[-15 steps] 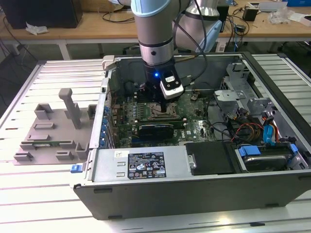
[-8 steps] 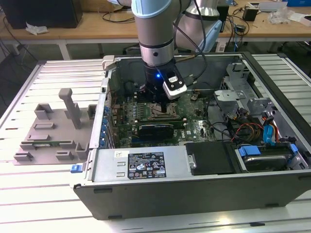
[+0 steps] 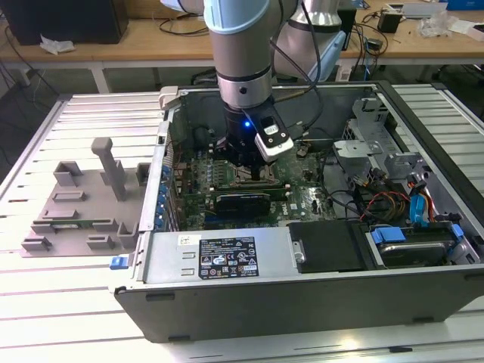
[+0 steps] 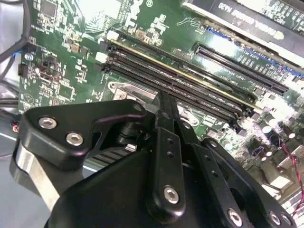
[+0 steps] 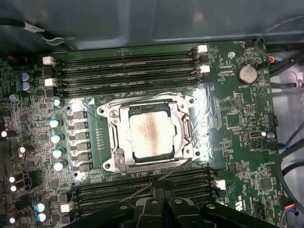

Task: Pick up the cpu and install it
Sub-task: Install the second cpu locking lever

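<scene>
While the gripper (image 3: 259, 172) hovers, one cpu (image 5: 151, 134) sits in its socket (image 5: 151, 133)

A ribbed silver aluminium worktable (image 3: 83, 121) carried an open grey metal computer case (image 3: 302, 299), lying on its side toward the exterior view's right. Just beside it, toward the exterior view's left, a flat grey plastic fixture tray (image 3: 76, 208) lay on the slats.

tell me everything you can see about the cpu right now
The cpu is a flat square chip with a dull silver-grey metal top, smudged and faintly printed. In the first wrist view it lies level inside the socket's metal frame on the green motherboard, between memory slot banks. Nothing grips it.
</scene>
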Robot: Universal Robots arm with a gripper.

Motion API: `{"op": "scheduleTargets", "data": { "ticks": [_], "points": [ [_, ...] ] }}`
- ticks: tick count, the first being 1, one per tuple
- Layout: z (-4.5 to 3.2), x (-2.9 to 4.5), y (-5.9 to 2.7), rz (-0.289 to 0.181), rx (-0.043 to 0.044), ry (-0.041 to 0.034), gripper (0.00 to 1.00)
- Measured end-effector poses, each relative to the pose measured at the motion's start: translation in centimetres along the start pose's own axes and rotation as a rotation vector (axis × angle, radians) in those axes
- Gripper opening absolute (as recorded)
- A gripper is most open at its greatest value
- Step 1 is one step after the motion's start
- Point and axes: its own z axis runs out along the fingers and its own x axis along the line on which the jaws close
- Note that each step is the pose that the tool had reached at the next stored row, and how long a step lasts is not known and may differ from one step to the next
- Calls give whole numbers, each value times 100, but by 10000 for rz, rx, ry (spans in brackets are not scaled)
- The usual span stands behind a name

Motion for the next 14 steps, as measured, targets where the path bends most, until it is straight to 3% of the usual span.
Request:
{"op": "scheduleTargets", "data": {
  "ticks": [4,5,7,8,11,14],
  "points": [
    [5,1,-1,-185,-18,23,11],
    [8,-1,-1,-187,-16,83,11],
    [12,-19,1,-164,37,715,11],
    [12,-20,1,-158,52,865,11],
    [14,-20,1,-195,50,896,11],
    [28,-10,-1,-912,-30,927,11]
  ]
}}
